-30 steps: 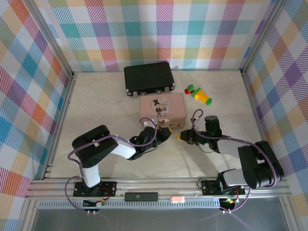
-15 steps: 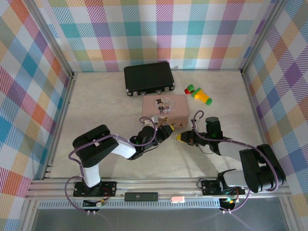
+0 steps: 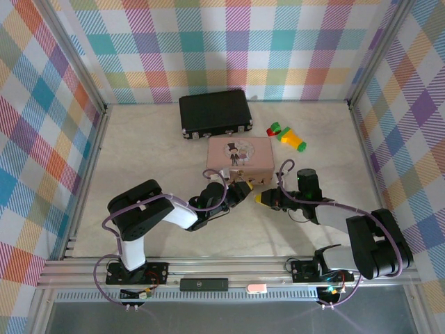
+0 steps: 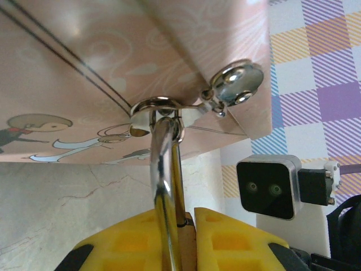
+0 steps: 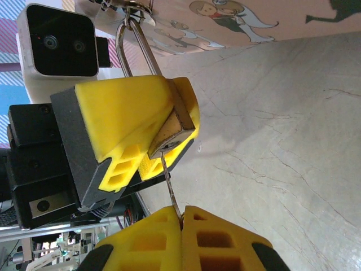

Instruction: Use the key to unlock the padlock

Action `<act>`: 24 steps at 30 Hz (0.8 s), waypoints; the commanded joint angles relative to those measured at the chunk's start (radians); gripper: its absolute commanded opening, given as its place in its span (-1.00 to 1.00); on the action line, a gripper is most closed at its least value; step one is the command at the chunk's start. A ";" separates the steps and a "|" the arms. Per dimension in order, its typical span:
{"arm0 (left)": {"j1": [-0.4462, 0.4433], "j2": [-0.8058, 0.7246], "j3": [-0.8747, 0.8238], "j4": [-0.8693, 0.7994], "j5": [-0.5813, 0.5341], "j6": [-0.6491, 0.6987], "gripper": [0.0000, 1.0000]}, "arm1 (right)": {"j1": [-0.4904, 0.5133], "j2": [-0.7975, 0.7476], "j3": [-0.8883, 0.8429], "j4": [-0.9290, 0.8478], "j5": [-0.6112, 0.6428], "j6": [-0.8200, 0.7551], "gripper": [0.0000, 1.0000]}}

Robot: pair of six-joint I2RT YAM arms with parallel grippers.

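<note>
The small brass padlock (image 5: 176, 127) is clamped between the yellow fingers (image 5: 124, 113) of my left gripper (image 3: 241, 190), which is shut on it. Its silvery shackle (image 4: 164, 169) runs up through the metal loop on the front of the pink picture tin (image 4: 113, 68). The thin grey key (image 5: 171, 189) is pinched in my right gripper (image 5: 181, 212), which is shut on it just right of the left gripper (image 4: 186, 217). The key's tip meets the bottom face of the padlock at the keyhole. How deep it sits cannot be told.
The pink tin (image 3: 240, 154) lies mid-table with both grippers at its near edge; my right gripper (image 3: 261, 198) is there. A black case (image 3: 215, 111) sits behind it. Green, red and yellow toy blocks (image 3: 286, 136) lie to the back right. Checked walls enclose the table.
The pink tin and my left gripper have shifted slightly to the right. The right gripper has stayed close by with the key at the padlock.
</note>
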 commanded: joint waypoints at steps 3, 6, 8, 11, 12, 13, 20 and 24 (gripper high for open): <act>0.002 0.006 0.044 0.106 0.015 -0.004 -1.00 | 0.001 -0.011 0.027 -0.001 -0.005 -0.009 -1.00; 0.002 0.004 0.051 0.094 0.016 -0.003 -1.00 | 0.006 0.006 0.025 0.011 -0.003 -0.004 -1.00; 0.001 0.001 0.054 0.088 0.017 -0.001 -1.00 | 0.011 0.020 0.021 0.039 -0.004 0.007 -1.00; 0.000 -0.001 0.055 0.086 0.016 -0.003 -1.00 | 0.019 0.038 0.022 0.061 -0.001 0.016 -1.00; -0.001 -0.001 0.055 0.086 0.018 -0.003 -1.00 | 0.019 0.042 0.024 0.070 -0.002 0.019 -1.00; -0.002 -0.001 0.055 0.083 0.017 -0.002 -1.00 | 0.021 0.043 0.025 0.073 -0.002 0.021 -1.00; -0.009 0.006 0.049 0.086 0.014 -0.004 -1.00 | 0.020 0.011 0.038 0.039 0.021 0.010 -1.00; -0.009 0.007 0.042 0.090 0.010 -0.005 -1.00 | 0.020 -0.032 0.039 -0.015 0.060 -0.013 -1.00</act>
